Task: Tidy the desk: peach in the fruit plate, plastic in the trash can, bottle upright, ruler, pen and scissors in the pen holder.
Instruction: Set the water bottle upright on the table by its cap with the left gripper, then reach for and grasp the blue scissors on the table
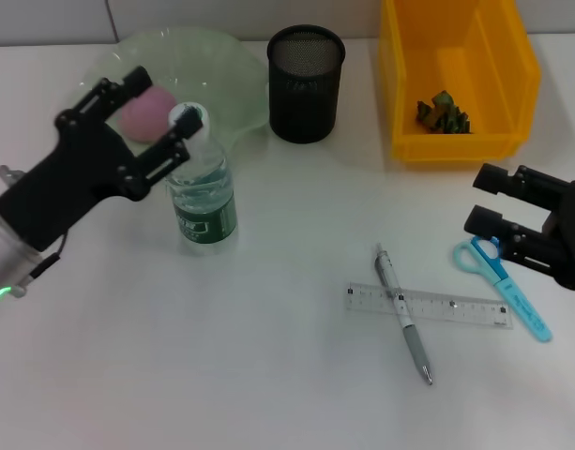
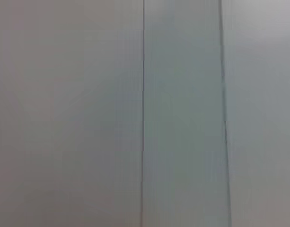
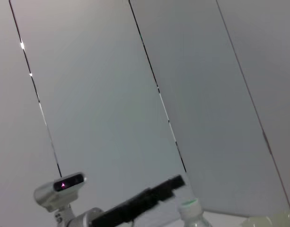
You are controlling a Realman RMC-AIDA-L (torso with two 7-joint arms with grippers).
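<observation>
Since the peach (image 1: 144,113) already sits in the fruit plate (image 1: 221,66), the green plastic scrap (image 1: 444,112) lies in the yellow bin (image 1: 498,56), and the bottle (image 1: 201,192) stands upright in the head view, what seems left is the ruler (image 1: 428,305), pen (image 1: 404,314) and scissors (image 1: 505,287). The left gripper (image 1: 156,105) is spread wide near the bottle's white cap, with no clear contact that I can make out; it grips nothing. The right gripper (image 1: 482,202) hangs released well above the scissors' round handles, so the right arm is plainly the nearer one. The scissors are light blue, closed, and run long-axis from the handles under that gripper away toward the near right of the desk (image 1: 221,375). The pen crosses over the ruler just beside them, to the left. The black mesh pen holder (image 1: 307,82) stands empty-looking, well apart toward the back, so I judge the scissors must be carried leftward and away

The left wrist view shows only pale wall panels, nothing of the task

The right wrist view shows wall panels, with the left gripper (image 3: 175,182) and the bottle's cap (image 3: 189,208) at its lower edge
</observation>
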